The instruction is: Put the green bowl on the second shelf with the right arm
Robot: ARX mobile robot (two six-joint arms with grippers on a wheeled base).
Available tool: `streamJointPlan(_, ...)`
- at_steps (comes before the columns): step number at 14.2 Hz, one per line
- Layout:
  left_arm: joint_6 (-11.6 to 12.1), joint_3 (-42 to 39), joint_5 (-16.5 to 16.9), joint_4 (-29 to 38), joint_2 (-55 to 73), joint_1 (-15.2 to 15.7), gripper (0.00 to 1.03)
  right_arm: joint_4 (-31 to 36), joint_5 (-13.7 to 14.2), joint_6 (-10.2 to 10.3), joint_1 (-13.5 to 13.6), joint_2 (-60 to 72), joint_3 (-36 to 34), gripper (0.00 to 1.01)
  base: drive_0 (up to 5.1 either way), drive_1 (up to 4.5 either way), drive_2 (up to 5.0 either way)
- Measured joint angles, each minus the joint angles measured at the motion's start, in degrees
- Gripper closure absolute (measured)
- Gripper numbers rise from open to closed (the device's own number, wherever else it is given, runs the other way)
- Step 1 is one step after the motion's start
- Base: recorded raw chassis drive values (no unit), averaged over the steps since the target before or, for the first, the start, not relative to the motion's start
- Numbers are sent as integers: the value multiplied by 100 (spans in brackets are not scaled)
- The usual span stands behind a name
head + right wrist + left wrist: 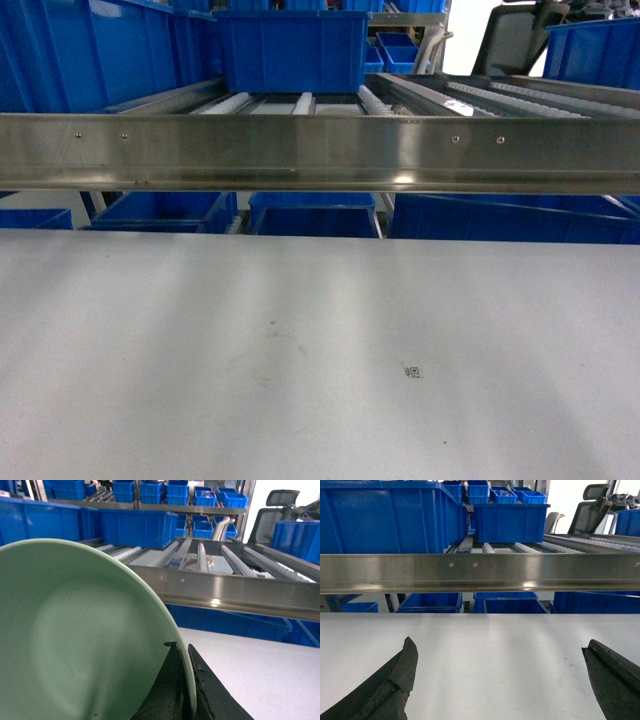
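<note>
- Right pincer (186,680): clamped on the rim of the green bowl (75,640). One black finger sits inside the rim, the other outside, rim edge pinched between them.
- Bowl is tilted, its hollow facing the right wrist camera; it fills the left and lower part of that view, running up and to the left from the pincer. A few dark specks show on its inner surface.
- Bowl is in the air in front of the rack, not on any tier; white worktop (260,670) lies below and to the right of the pincer.
- Second shelf (220,562): steel tier with roller rails, ahead of and above the pincer, past the shiny front rail (235,592). Roller lanes straight ahead are bare; a blue crate (137,527) sits further back and to the left on them.
- More blue crates on the tier behind and under the rail, beyond the worktop edge.
- Left pincer (500,680): fingers wide apart, nothing between them, only worktop showing in the gap. It faces the same front rail, with a blue crate on the rollers ahead.
- Head view: neither pincer nor bowl in sight, just worktop (300,350), rail and crates. Small dark mark (412,372) on the worktop surface.
- Office chair (272,515) stands behind the rack, far right of the right pincer.
</note>
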Motion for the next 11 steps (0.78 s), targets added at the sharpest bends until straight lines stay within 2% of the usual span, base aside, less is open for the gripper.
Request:
streamJointPlan(1,0,0,0,0,0,0,5,-118,188,-13,179,-197,-72,99,0,0,0)
streamJointPlan(4,0,0,0,0,0,0,5,-142,269,-17,205,-186,-144,99,0,0,0)
streamJointPlan(11,0,0,4,9,0,0,5,-151,284,-17,205,-188,-144,99,-478,137,348)
